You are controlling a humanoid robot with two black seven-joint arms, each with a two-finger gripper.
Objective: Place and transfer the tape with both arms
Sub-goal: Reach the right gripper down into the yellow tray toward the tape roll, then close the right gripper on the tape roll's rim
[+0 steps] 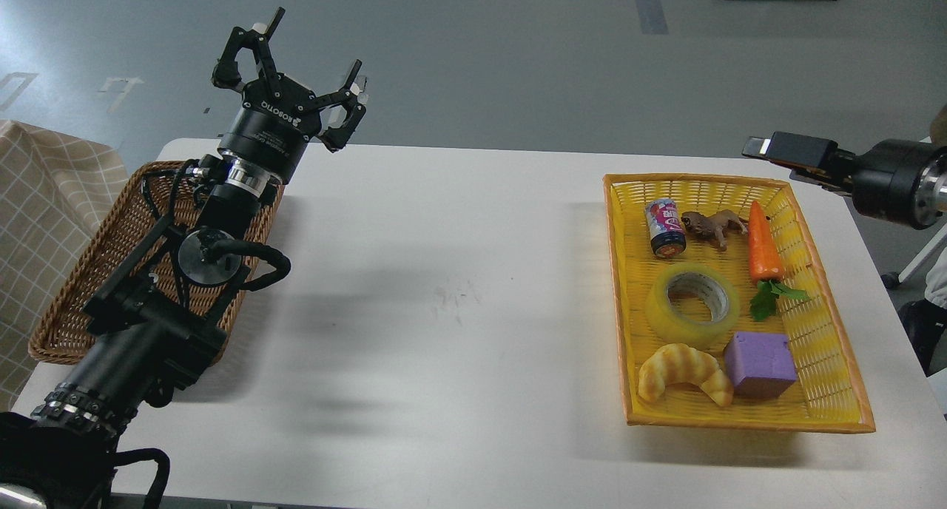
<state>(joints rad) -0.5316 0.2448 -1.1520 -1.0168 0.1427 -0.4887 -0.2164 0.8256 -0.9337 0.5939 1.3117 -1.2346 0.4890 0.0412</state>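
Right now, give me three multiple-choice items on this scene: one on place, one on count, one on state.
1. Where does the tape lie?
A. in the yellow basket
B. in the brown wicker basket
C. on the bare table

2. How many things lie in the yellow basket?
A. four
B. six
C. eight

3. How is the left gripper?
A. shut on the tape
B. open, empty
C. resting in a basket

Key: 1 A, it lies flat among the toys; 2 B, can, animal figure, carrot, tape, croissant, purple block; 3 B, fingers spread in the air.

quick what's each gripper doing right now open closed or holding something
Left gripper: open, holding nothing.
Right gripper: seen end-on, cannot tell; nothing visibly held.
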